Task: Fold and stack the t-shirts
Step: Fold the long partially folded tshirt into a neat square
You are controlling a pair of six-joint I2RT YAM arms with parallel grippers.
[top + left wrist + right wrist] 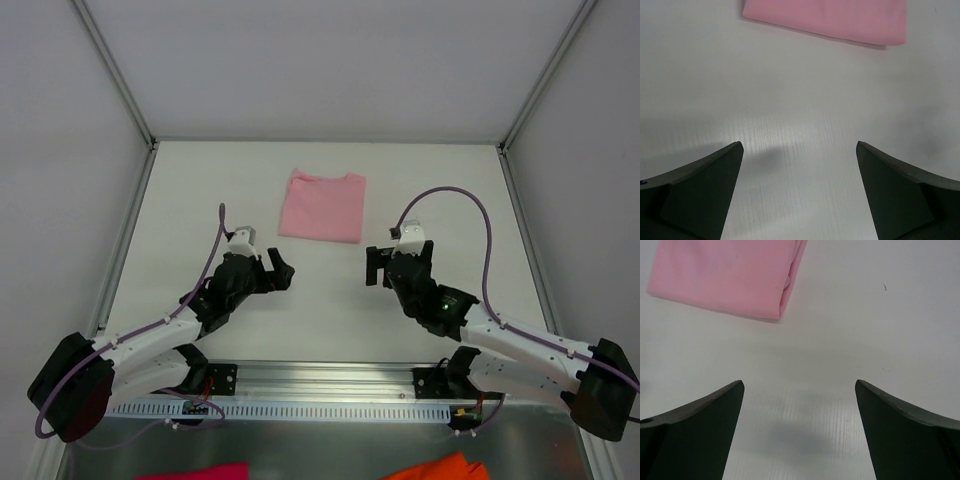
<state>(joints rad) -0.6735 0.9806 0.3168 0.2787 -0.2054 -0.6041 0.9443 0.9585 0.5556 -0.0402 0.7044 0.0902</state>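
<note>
A light pink t-shirt (323,206) lies folded into a flat rectangle on the white table, at mid-depth near the centre. Its near edge shows along the top of the left wrist view (827,17), and its folded corner sits at the upper left of the right wrist view (722,275). My left gripper (283,271) hovers over bare table short of the shirt and to its left, jaws wide open and empty (799,147). On the other side, my right gripper (385,263) is also open and empty (799,385), near the shirt's right front corner without touching it.
A magenta cloth scrap (205,471) and an orange cloth scrap (440,467) lie below the front rail at the bottom edge. Grey walls with metal posts enclose the table on three sides. Purple cables loop over both arms.
</note>
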